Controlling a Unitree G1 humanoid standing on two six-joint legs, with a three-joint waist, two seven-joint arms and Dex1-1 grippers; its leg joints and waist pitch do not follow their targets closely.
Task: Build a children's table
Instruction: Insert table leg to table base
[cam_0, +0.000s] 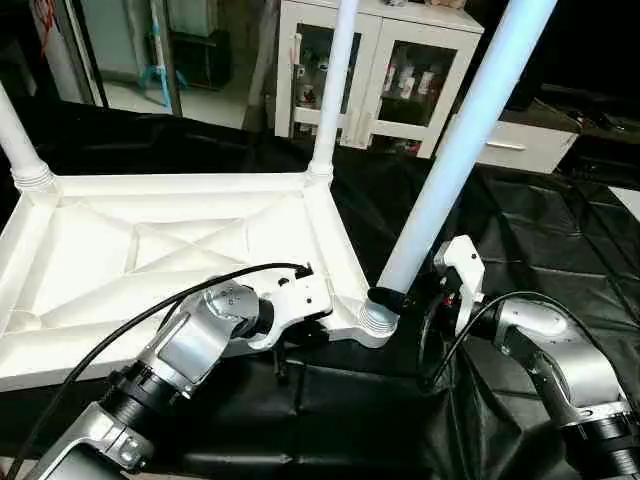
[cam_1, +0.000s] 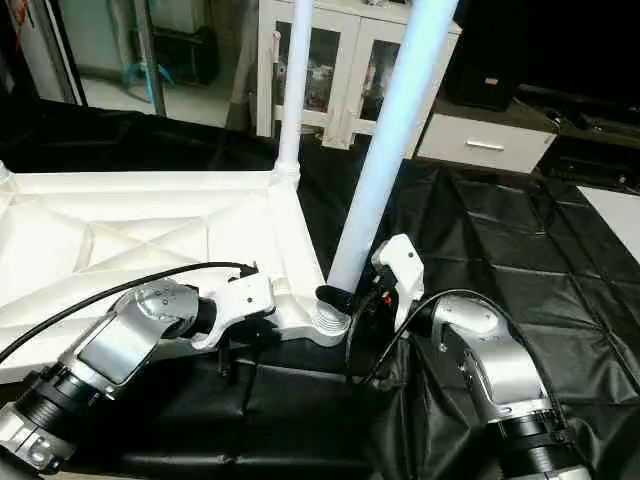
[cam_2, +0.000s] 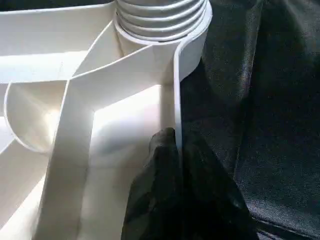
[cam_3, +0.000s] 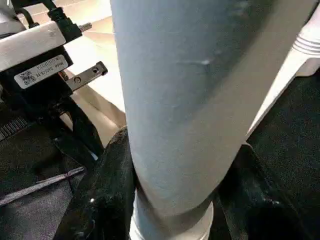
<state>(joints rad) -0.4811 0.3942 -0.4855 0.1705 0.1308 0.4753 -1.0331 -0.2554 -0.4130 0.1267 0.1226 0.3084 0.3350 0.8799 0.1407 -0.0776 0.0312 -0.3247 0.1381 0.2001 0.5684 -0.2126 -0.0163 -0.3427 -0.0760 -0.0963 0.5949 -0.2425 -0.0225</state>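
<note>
Right wrist view: the right gripper's (cam_3: 170, 200) two black fingers (cam_3: 102, 200) are clamped around the base of a long white tapered plastic tube leg (cam_0: 450, 150), just above the tabletop's ribbed ring, likely to finish pushing it into the near-corner socket (cam_0: 378, 320) at lower centre of the left eye frame. Left wrist view: the left gripper (cam_2: 177, 165) pinches the thin side rim of the white square plastic tabletop (cam_0: 150, 250), fingers either side of the wall, probably bracing it against the push. The tabletop lies ribs-up on the black-draped worktable (cam_0: 540, 230), centre-left. Count: three legs visible, far left (cam_0: 15, 135), far centre (cam_0: 335, 80) and the held one; one tabletop; two grippers.
</note>
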